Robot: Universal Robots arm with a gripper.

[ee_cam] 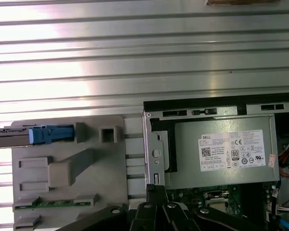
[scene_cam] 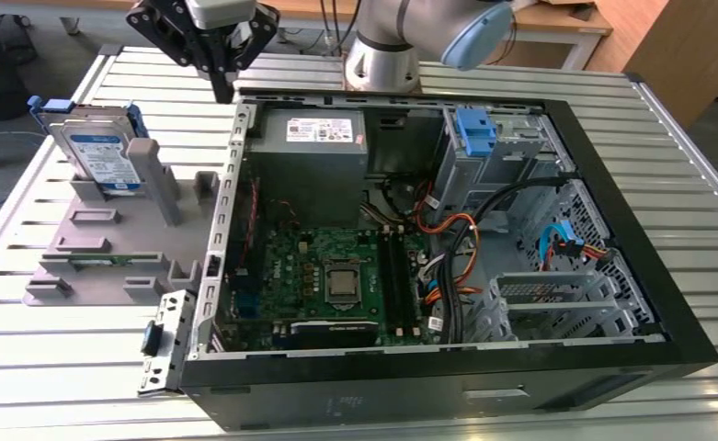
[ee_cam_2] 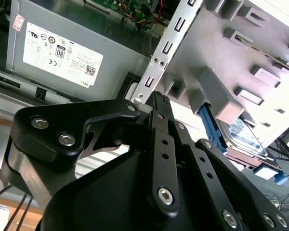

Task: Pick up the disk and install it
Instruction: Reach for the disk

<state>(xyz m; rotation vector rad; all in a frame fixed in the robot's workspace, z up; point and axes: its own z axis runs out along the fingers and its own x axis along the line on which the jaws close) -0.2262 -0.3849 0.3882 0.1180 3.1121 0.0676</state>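
The tool (scene_cam: 222,90), closed and empty, hangs beside the case (scene_cam: 395,400); the disk (scene_cam: 98,154) stands upright in a holder (scene_cam: 101,262) at the bench's (scene_cam: 39,386) edge, the exterior view's left. Best to open wide and descend squarely over it

In the exterior view a grey post (scene_cam: 150,175) hides part of the disk (scene_cam: 95,152), and the top edge cuts off the pincer (scene_cam: 222,92) and the arm (scene_cam: 390,41). In the second wrist view the holder (ee_cam_2: 209,86) and the pincer cover most of the disk.
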